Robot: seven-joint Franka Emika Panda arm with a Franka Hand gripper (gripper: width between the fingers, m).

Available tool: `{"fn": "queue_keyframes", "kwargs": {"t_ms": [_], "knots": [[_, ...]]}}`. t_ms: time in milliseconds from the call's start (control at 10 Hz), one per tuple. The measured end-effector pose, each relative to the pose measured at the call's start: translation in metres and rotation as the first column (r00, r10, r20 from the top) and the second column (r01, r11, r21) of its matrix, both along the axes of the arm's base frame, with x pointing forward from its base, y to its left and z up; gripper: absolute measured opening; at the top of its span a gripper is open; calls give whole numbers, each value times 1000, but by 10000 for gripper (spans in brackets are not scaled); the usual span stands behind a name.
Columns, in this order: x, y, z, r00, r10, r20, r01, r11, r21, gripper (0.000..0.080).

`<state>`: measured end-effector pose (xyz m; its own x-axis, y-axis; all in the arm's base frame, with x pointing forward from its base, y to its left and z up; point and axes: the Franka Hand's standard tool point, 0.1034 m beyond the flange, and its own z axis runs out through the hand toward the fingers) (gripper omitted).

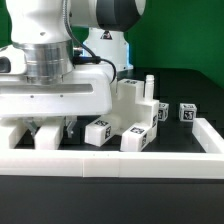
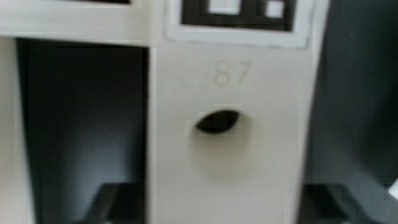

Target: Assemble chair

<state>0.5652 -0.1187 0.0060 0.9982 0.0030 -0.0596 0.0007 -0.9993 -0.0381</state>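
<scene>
— Leg (image 2: 231, 160) of the chair first: where is it?
— Straight under the wrist camera. It is a white square bar with a black-and-white tag (image 2: 237, 15) at one end, a faint "87" moulded beside the tag, and a dark round hole (image 2: 217, 122) further along. It lies on the dark bench (image 1: 195, 95).
— And the jaws?
— Still closing on that leg, as far as the blurred wrist view lets me judge. One dark finger (image 2: 121, 205) is beside each long side.
— Where on the bench is that?
— At the exterior view's left, close to the white border rail (image 1: 110, 160) along the near edge. The arm (image 1: 50, 70) hangs low there and hides most of the leg.
— Other chair parts?
— A cluster of white blocks (image 1: 130, 108) stands mid-bench, just beside the arm, with an upright peg (image 1: 150, 84) on top. A tagged piece (image 1: 97, 131) and a second tagged piece (image 1: 138, 139) lie in front of it, near the rail. A small cube (image 1: 162, 110) and a second cube (image 1: 186, 113) sit toward the exterior view's right, by the rail's corner.
</scene>
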Motion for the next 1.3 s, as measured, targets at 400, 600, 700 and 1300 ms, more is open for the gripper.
{"fn": "queue_keyframes", "kwargs": {"t_ms": [400, 600, 700, 1300], "knots": [[2, 4, 7, 1000, 1, -5, -1, 1000, 8, 284], [8, 8, 46, 1000, 10, 6, -10, 999, 33, 284], [10, 5, 59, 1000, 18, 9, -18, 999, 42, 284], [17, 14, 110, 1000, -4, 21, 3, 997, 77, 284]]}}
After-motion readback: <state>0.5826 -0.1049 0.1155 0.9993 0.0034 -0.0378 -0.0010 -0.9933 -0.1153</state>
